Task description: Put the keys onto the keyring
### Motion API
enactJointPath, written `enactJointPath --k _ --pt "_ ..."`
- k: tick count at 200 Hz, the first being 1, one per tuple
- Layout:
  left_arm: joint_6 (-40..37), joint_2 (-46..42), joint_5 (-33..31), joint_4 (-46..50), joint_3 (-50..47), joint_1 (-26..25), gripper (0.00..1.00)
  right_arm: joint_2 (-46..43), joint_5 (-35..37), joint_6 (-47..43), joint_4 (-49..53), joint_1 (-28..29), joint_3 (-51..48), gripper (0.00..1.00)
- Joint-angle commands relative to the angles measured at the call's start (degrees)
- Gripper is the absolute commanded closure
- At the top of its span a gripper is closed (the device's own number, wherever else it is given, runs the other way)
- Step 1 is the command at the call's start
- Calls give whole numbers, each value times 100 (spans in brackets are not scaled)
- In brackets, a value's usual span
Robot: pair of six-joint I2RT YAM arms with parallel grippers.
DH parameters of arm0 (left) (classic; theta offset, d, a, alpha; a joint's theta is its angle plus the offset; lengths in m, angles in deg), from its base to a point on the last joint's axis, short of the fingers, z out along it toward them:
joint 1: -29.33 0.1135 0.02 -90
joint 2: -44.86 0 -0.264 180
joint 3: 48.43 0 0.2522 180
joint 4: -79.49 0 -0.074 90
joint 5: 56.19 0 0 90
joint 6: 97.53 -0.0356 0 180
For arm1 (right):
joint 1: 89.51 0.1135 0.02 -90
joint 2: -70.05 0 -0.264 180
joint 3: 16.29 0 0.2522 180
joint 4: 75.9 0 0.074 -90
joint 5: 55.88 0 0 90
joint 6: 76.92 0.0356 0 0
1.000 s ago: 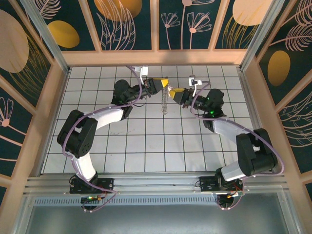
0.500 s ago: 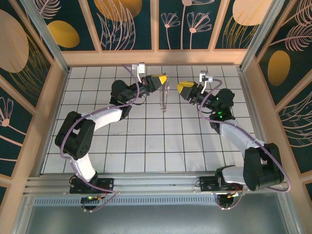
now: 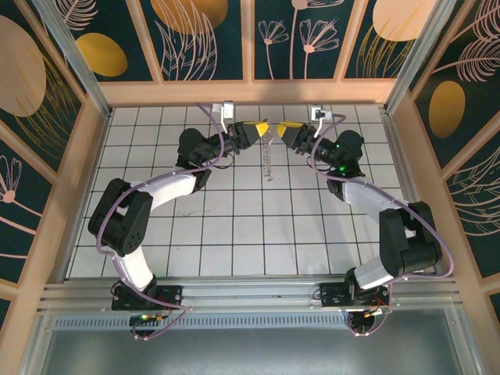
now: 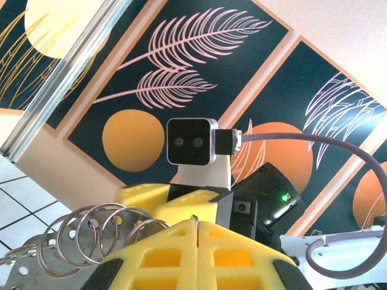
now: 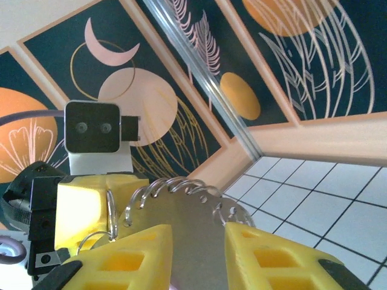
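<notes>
**A:** Where is the keyring (image 3: pixel 269 160)?

**B:** Up off the tabletop (image 3: pixel 234 234), toward its 12 o'clock edge, hanging between the two arms. In the overhead view it trails from its top end toward 6 o'clock.

**A:** Who holds it?

**B:** The left pincer (image 4: pixel 196 232), at 9 o'clock of the top end. On its wrist camera the yellow fingers (image 4: pixel 242 257) are pressed together with one thin wire loop nipped in the seam. The other coils fan out toward 8 o'clock.

**A:** Why by a single loop?

**B:** My guess is that pinching the top lets the remainder dangle free. It also turns the coils toward the other arm, so there is an open turn to work on.

**A:** And the right pincer (image 5: pixel 198 234)?

**B:** At 3 o'clock of the keyring, facing the left one. Its fingers are spread, and its wrist camera shows the grey plate (image 5: pixel 193 211), edged with wire loops, in the gap. I see no finger pressing on it, so I judge it open and lined up to take a second hold.

**A:** The key?

**B:** Too small to pick out. Whether it is already on the coils I cannot tell.

**A:** Risk?

**B:** The hold is a thin wire in soft pads. A nudge from the right could twist it or pull it loose.
</notes>
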Motion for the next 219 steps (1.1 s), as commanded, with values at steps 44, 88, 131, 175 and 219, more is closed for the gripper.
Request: enactJointPath --k 44,88,131,175,219 --pt "29 -158 24 -422 112 -41 100 -320 69 -58 -566 304 -125 72" --pt "32 -147 50 -396 144 -68 100 -166 121 42 -723 322 -90 72" --pt "-2 -167 46 -378 109 -85 100 -326 318 164 -1030 316 -346 68" --pt "7 -148 93 -387 131 -109 100 -271 395 315 -1306 313 -361 68" --pt "7 -149 121 -387 135 -127 100 -101 456 578 -1789 318 -378 68"
